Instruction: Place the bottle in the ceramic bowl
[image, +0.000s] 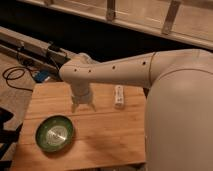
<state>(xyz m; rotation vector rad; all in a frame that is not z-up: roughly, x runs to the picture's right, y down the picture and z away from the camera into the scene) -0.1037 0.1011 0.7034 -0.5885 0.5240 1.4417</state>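
Observation:
The bottle (119, 95) is small, slim and whitish. It lies on the wooden table (105, 135) near the back edge, to the right of my gripper. The ceramic bowl (54, 133) is round and green with a paler shiny centre. It sits at the table's front left and holds nothing. My gripper (82, 106) hangs from the white arm (130, 67), pointing down over the table's middle back. It is left of the bottle and up and to the right of the bowl. It holds nothing that I can see.
The arm's large white body (180, 115) fills the right side and hides the table's right edge. Dark cables (17, 75) and a rail (30, 47) lie on the floor behind the table to the left.

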